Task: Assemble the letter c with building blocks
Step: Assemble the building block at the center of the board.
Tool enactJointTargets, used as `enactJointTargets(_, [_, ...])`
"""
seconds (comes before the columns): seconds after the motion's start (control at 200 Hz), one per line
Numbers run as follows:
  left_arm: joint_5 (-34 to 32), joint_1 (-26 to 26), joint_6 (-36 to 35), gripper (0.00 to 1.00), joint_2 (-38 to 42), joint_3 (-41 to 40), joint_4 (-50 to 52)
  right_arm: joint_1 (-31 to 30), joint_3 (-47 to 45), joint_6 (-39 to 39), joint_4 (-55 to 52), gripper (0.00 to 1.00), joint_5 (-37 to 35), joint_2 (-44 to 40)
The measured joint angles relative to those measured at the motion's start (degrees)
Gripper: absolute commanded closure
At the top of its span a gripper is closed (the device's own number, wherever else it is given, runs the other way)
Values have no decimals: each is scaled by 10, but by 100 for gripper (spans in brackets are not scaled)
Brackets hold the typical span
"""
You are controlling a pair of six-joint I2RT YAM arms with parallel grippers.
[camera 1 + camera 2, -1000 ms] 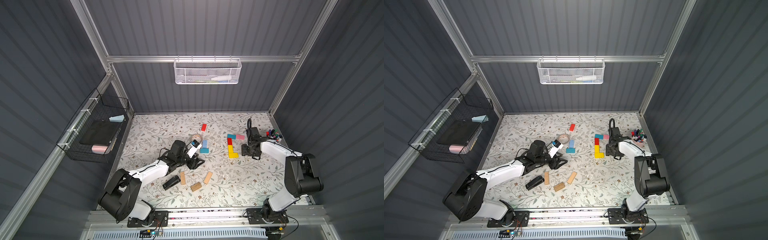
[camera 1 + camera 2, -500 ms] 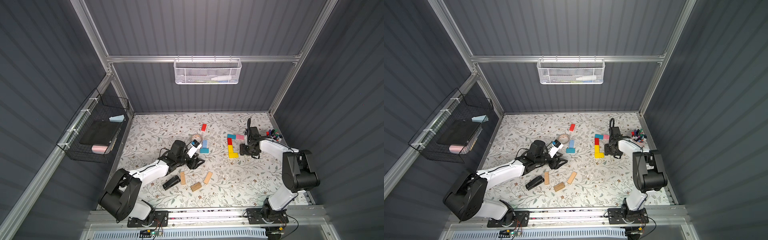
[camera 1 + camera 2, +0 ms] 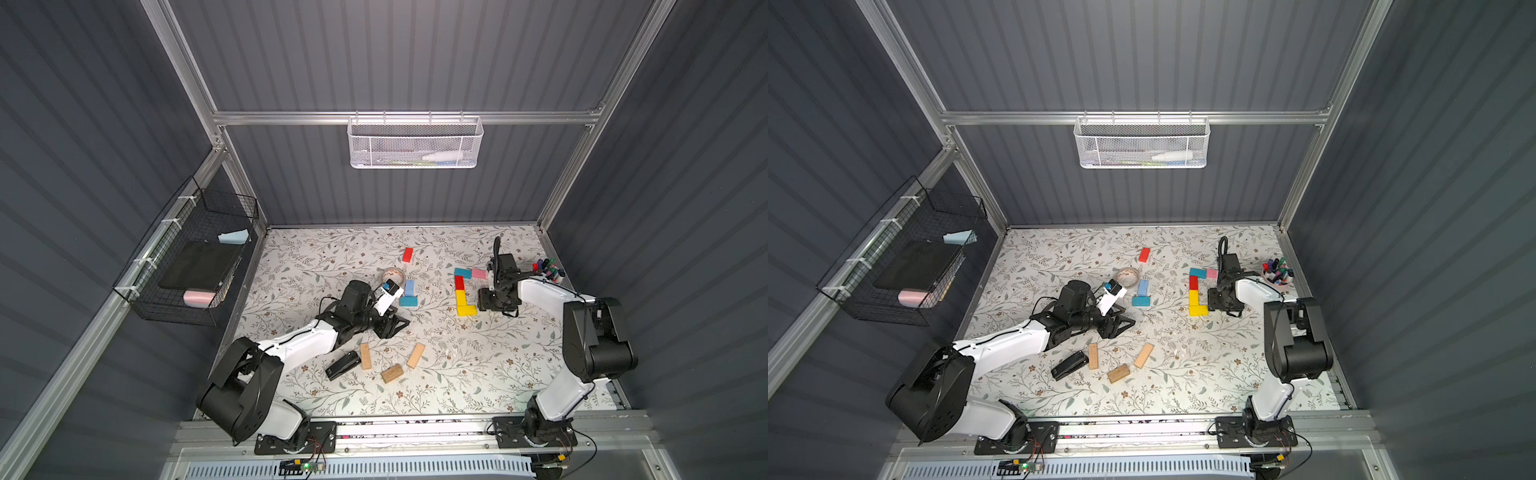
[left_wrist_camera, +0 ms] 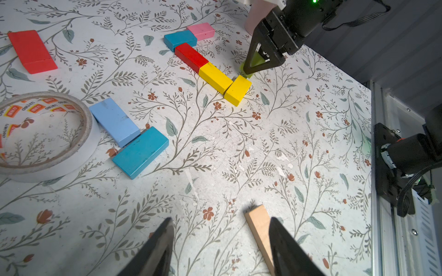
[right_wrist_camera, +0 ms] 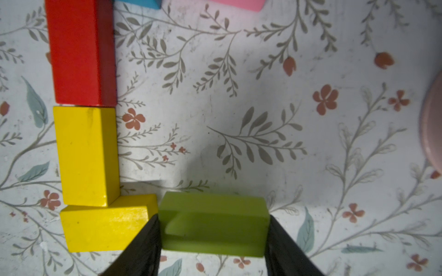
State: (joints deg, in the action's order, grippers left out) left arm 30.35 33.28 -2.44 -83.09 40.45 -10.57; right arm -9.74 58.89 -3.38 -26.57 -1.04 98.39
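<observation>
Right gripper has its jaws clamped on both ends of the lime green block, sitting just beside the end of the sideways yellow block, while left gripper hangs open and empty by a tan block.

Bright table, dim walls; right wrist view soft, shadowed beneath fingers

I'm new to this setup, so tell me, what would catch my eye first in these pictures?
The bright run of coloured blocks on the right side of the table, bending into a half-built C. At its near end the right gripper clamps a green block beside the yellow one. The left gripper hangs open near the middle.
</observation>
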Motion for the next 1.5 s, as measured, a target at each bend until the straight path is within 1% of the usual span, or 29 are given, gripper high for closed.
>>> enactJointTargets(0.095, [0, 0, 0, 39, 0, 0, 0, 0, 0, 0, 0, 35, 0, 6])
enactJointTargets(0.39, [0, 0, 0, 39, 0, 0, 0, 0, 1, 0, -3, 24, 7, 6])
enactJointTargets(0.685, [0, 0, 0, 39, 0, 0, 0, 2, 15, 0, -18, 22, 8, -2])
enactJointTargets(0.79, [0, 0, 0, 39, -1, 0, 0, 9, 15, -1, -24, 28, 6, -24])
enactJointTargets(0.856, [0, 0, 0, 39, -1, 0, 0, 19, 15, -4, -24, 34, 5, -44])
enactJointTargets(0.981, [0, 0, 0, 39, -1, 0, 0, 48, 15, -7, -24, 51, 1, -73])
enactJointTargets(1.046, [0, 0, 0, 39, -1, 0, 0, 63, 15, -7, -23, 57, 2, -75])
enactJointTargets(1.231, [0, 0, 0, 39, -1, 0, 0, 89, 16, -9, -24, 61, 13, -59])
enactJointTargets(1.501, [0, 0, 0, 39, -1, 0, 0, 93, 19, 1, -22, 65, 20, -13])
